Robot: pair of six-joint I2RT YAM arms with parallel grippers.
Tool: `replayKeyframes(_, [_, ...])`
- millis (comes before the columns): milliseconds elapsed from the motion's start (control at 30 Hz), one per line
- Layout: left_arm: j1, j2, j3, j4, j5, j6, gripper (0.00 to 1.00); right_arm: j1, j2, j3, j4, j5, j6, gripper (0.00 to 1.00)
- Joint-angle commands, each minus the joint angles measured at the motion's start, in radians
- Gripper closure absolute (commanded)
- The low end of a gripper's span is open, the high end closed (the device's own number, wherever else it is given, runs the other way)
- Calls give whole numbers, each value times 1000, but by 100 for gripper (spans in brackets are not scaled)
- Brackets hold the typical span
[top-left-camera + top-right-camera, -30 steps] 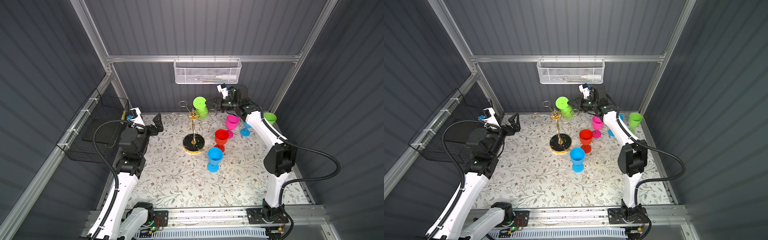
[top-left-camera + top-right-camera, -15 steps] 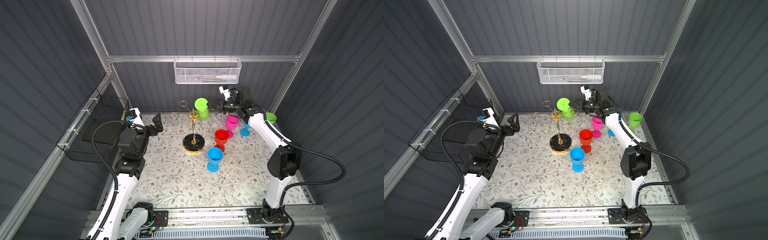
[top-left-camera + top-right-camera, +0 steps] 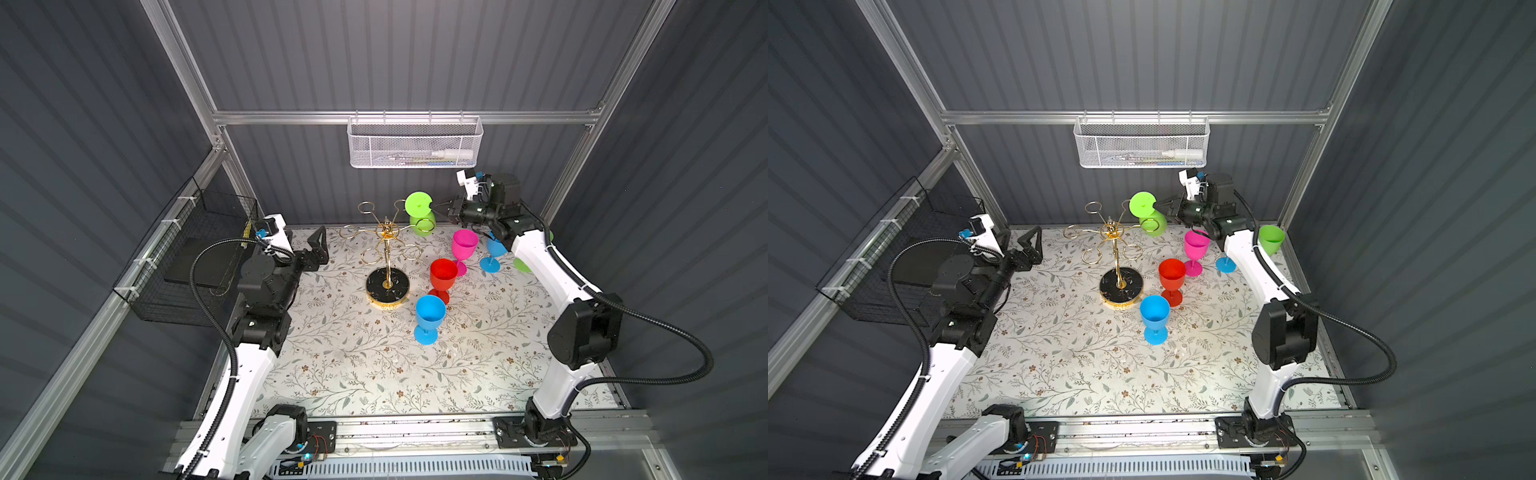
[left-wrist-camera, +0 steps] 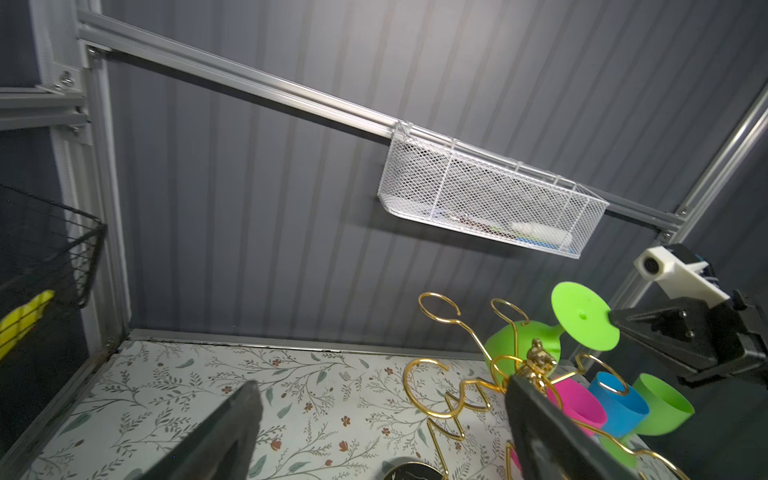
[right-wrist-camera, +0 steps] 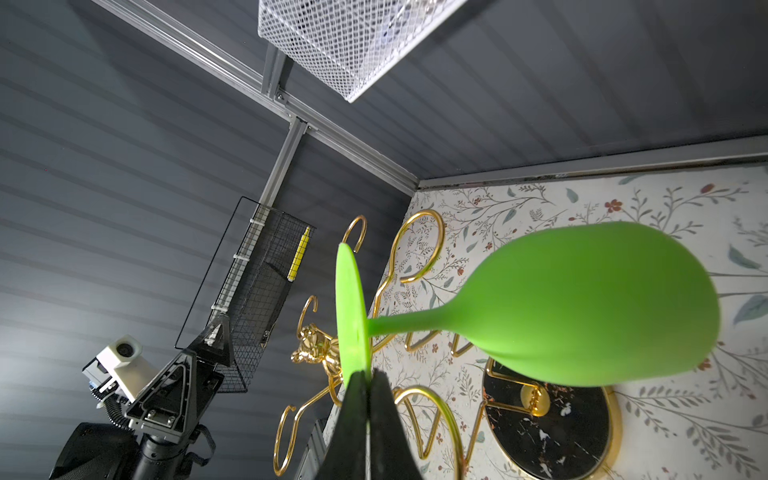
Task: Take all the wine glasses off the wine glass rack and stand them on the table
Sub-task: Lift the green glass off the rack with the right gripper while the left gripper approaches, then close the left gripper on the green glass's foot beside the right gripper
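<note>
The wine glass (image 3: 418,204) (image 3: 1142,203) is bright green and hangs tilted and upside down at the back of the table, foot disc uppermost. My right gripper (image 3: 438,205) (image 3: 1160,204) (image 5: 365,376) is shut on the edge of that foot disc. The bowl (image 5: 582,303) sits by the outer loop arms of the gold wine glass rack (image 3: 387,286) (image 3: 1121,286) (image 5: 548,432); I cannot tell whether the stem touches a loop. The other loops hold nothing. My left gripper (image 3: 318,245) (image 3: 1034,241) (image 4: 380,386) stands open left of the rack, holding nothing.
Pink (image 3: 464,245), red (image 3: 444,274) and blue (image 3: 430,316) glasses stand upright right of the rack. Another blue glass (image 3: 494,253) and a green one (image 3: 1271,239) stand behind my right arm. A white mesh basket (image 3: 415,143) hangs on the back wall, a black wire basket (image 3: 199,257) on the left wall.
My right gripper has drawn the green glass a little to the right, away from the rack's centre. The left arm has hardly moved.
</note>
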Motion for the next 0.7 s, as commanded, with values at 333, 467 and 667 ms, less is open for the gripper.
replayKeyframes(333, [6,256,278,139,717,-210,25,-18,-255,-11,-201,157,-303,100])
replayKeyframes(467, [5,343,299,358,857,-389,28,0,-334,-32,-232,171,-384,100])
replayKeyframes(667, [-32,469,362,624,997,-630,32,76,-388,-4,-312,207,-475,100])
